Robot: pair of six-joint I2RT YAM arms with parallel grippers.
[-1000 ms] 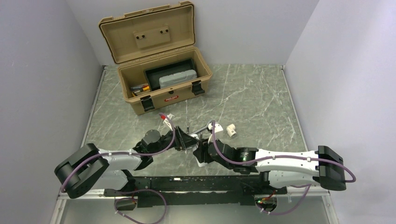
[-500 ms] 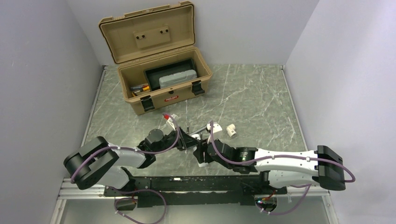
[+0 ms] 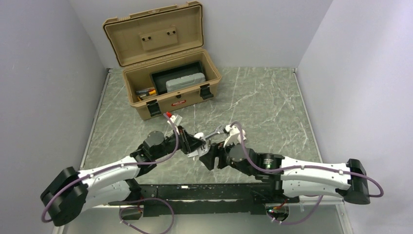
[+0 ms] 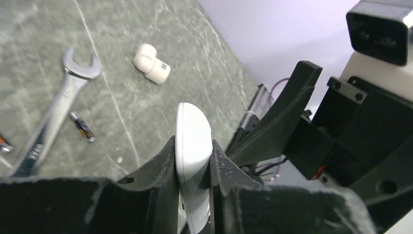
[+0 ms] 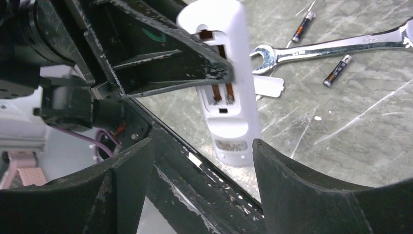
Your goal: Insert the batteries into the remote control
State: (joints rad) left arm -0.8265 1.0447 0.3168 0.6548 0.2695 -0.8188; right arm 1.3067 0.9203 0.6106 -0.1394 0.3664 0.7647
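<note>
Between the clenched jaws of the left gripper sits the remote control, its long axis running across them, its open compartment facing the right gripper. Those jaws are spread wide and empty, with the remote dead ahead. We judge the right arm freer to fetch the batteries, which lie beyond its jaws beside the wrench. Since a second ago both arms have risen.

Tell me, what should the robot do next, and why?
Probably lower the open, empty right fingers toward the nearer small dark cylindrical battery, which lies on the table beside the silver open-ended wrench. The left fingers grip the slim white plastic remote control, and its uncovered bay shows bare contacts, so a battery seems to be what is missing.
</note>
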